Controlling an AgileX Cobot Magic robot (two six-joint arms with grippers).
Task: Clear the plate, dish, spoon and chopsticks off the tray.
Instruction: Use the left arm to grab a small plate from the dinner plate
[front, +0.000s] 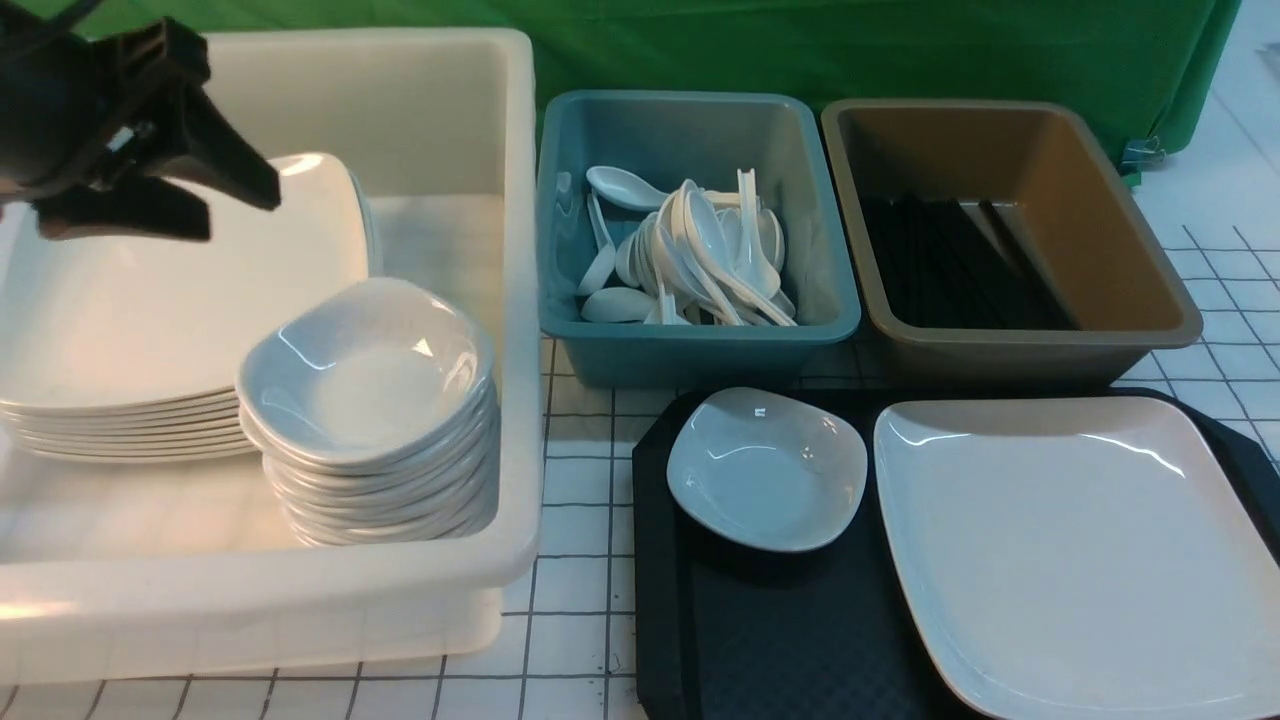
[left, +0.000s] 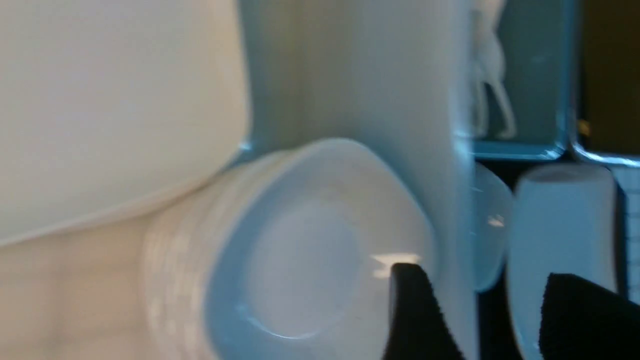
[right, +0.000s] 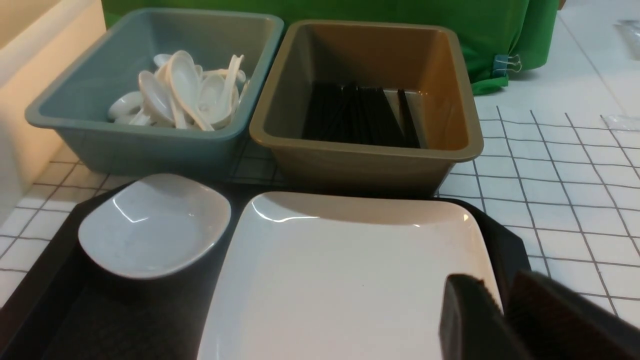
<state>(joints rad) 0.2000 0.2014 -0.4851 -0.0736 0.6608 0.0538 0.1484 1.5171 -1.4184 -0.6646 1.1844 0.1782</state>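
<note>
Hands first: left hand (front: 240, 212) hangs spread and empty over the white bin (front: 440, 90). Right hand (right: 497, 290) hangs narrow above the plate's near right side, and it grips nothing. Best, I judge: pinch the rim squarely, lift level, and keep clear of the dish (front: 765, 470). The tray (front: 780, 640) carries one plate and one dish, with no spoon or chopsticks visible. Three bins stand on the bench (front: 580, 500).

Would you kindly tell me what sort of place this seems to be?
Probably a staged canteen dish-sorting station: a teal plastic bin holding white soup spoons, a brown plastic bin holding black chopsticks, and a green cloth backdrop behind them.
</note>
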